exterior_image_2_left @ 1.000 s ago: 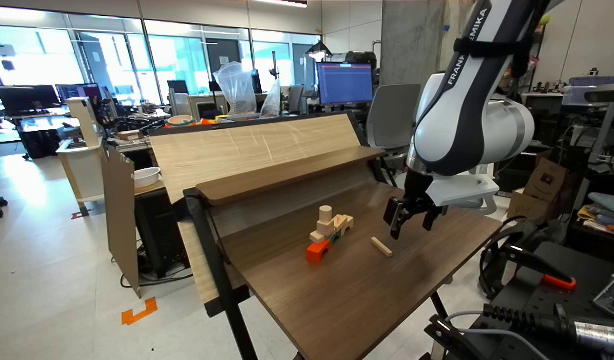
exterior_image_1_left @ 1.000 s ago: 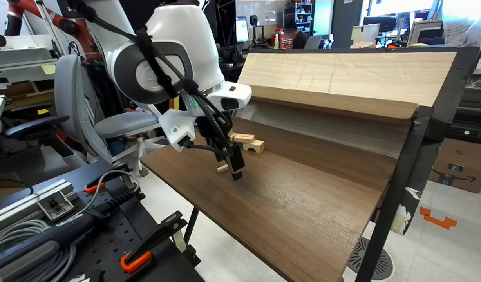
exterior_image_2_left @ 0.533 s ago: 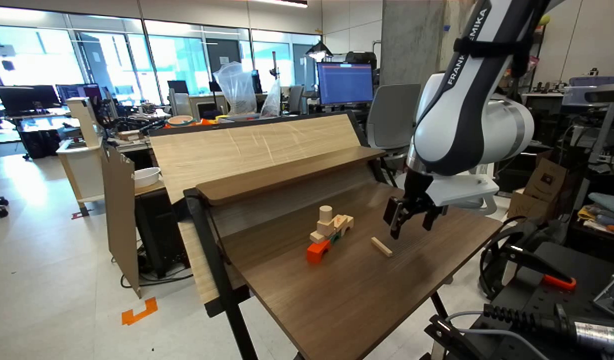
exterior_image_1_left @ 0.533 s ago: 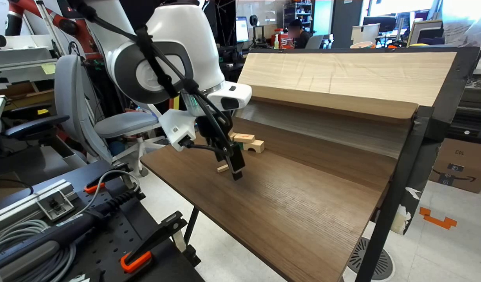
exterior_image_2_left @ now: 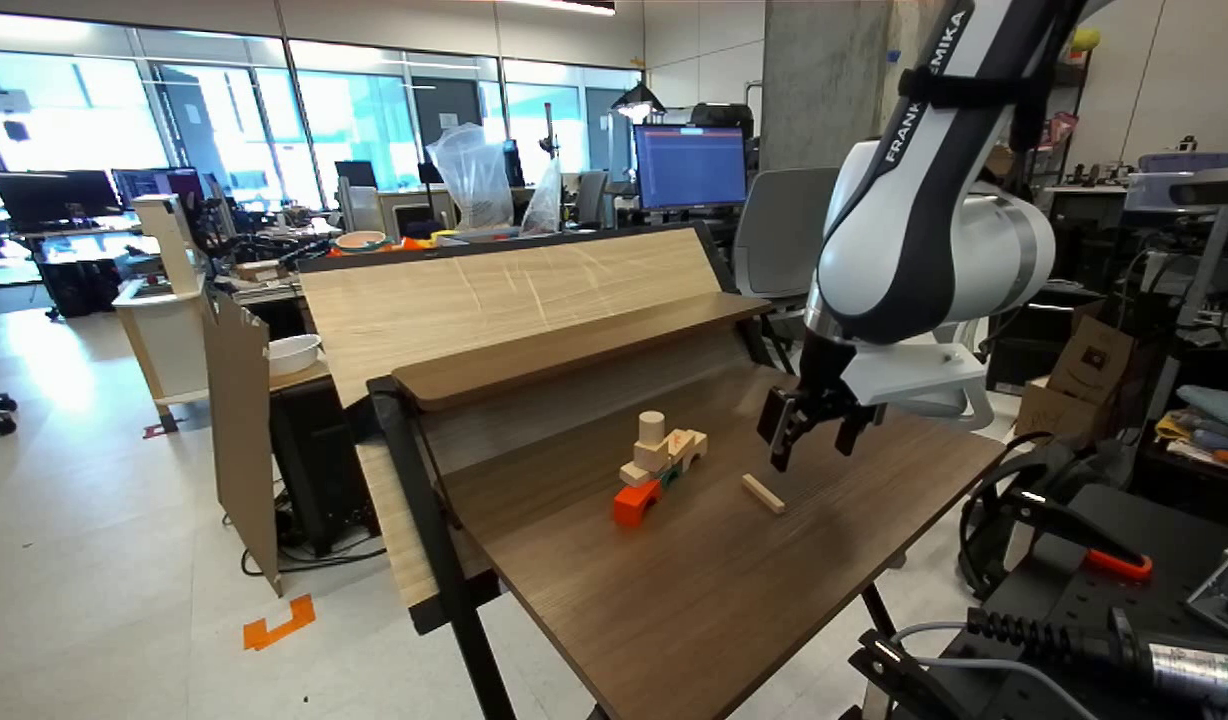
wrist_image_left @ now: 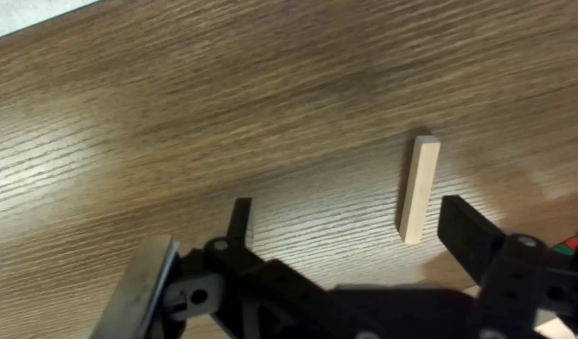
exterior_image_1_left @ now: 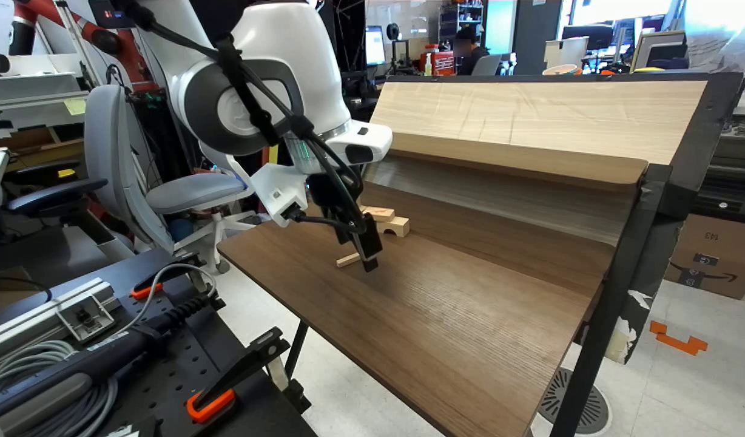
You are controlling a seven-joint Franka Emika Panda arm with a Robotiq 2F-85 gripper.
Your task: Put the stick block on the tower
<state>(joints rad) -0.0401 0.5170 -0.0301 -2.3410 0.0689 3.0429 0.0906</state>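
On counter, tool is shifting toward back edge, spread wide, gripping nothing; likely lining up the pick. The tower is standing nearer that edge; stick block is lying between tower and front edge.

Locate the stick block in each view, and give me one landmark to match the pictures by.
In an exterior view: the stick block lies just left of and below centre.
In an exterior view: the stick block lies right of and below centre.
Wrist view: the stick block lies right of centre, about mid-height.
Shared landmark: the gripper, open and near the stick block in every picture.
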